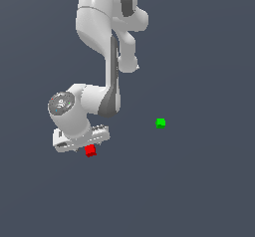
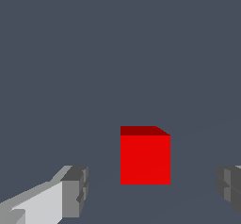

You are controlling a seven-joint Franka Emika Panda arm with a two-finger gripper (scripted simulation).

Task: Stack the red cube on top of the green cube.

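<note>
The red cube (image 1: 90,151) lies on the dark grey floor just below my white gripper (image 1: 85,144) in the exterior view. In the wrist view the red cube (image 2: 145,156) sits between my two grey fingertips (image 2: 75,192), with clear gaps on both sides. The gripper (image 2: 153,190) is open and touches nothing. The green cube (image 1: 160,123) lies apart, toward the exterior view's right and a little farther up. It is out of the wrist view.
The white arm (image 1: 107,47) rises above the gripper toward the top of the exterior view. The floor (image 1: 199,191) is a plain dark grey surface.
</note>
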